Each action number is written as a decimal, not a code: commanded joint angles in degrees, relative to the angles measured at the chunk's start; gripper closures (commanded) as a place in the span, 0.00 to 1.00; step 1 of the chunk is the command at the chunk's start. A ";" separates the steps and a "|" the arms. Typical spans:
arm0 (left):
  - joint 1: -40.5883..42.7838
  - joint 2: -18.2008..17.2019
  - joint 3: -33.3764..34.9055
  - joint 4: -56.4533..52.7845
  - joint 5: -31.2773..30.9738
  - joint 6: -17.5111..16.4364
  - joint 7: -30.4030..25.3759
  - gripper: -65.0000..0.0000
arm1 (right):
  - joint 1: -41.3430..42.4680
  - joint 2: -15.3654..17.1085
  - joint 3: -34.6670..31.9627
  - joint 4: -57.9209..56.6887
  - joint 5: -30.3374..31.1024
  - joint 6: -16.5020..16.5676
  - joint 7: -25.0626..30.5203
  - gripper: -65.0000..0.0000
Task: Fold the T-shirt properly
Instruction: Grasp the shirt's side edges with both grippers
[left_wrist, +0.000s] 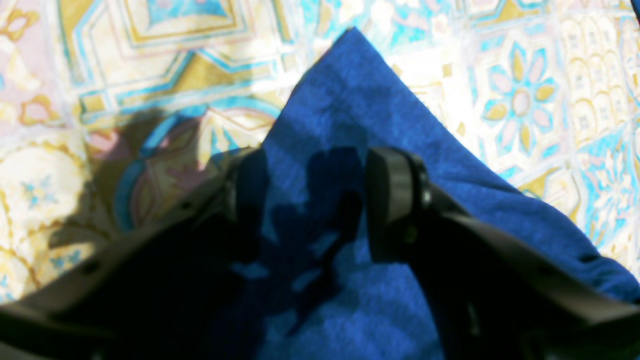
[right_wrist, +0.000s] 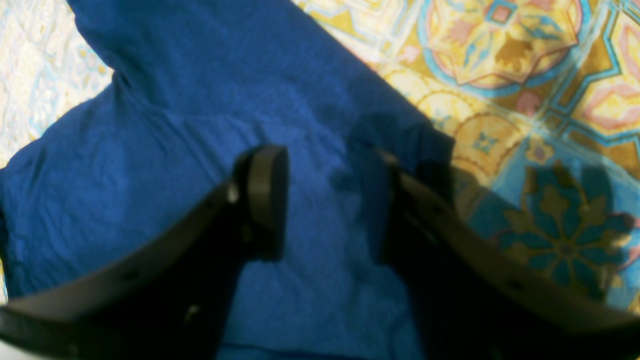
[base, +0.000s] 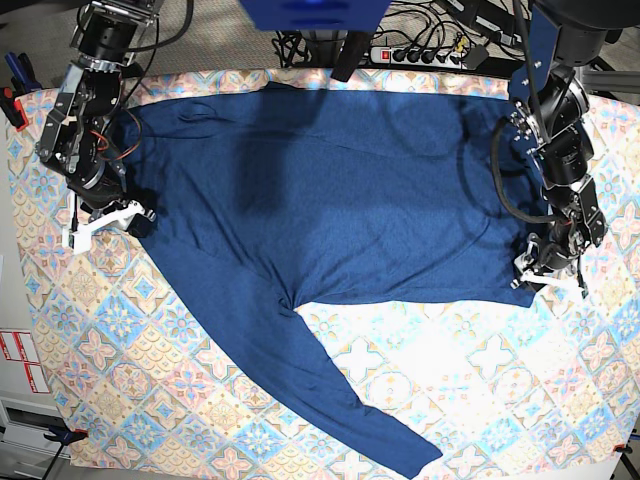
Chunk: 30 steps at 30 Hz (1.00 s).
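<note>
Because the folding has not yet begun, we find the T-shirt spread flat across the far half of the worktop, which is covered by a pastel patterned tablecloth. Its body lies broad and mostly smooth, while one long sleeve trails diagonally toward the near edge. Laid out like this, the garment offers its corners for lifting, and that appears to be why the arms stand at opposite ends of it.

At the scene's left we have the right pincer over the cloth where the body meets the sleeve, its jaws standing wide with blue fabric showing between them and nothing clamped. At the scene's right, the left pincer sits above a pointed corner of the shirt, near the hem, also spread wide and holding nothing.

We judge both are lined up to pinch the fabric's edges together. Whether the fingertips already touch the cloth we cannot tell; the wrist views are blurred and shadowed there.
</note>
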 joint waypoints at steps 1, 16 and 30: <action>-0.73 -0.51 0.01 0.48 0.20 0.43 0.04 0.52 | 0.57 0.88 0.22 1.12 0.93 0.24 1.05 0.63; 2.97 -0.60 0.01 10.68 0.56 0.43 0.39 0.52 | 0.92 0.88 0.22 1.29 1.02 0.24 -0.79 0.63; 3.49 3.09 0.01 6.37 0.12 0.16 4.43 0.55 | 0.92 0.88 0.22 4.54 1.02 0.24 -0.88 0.63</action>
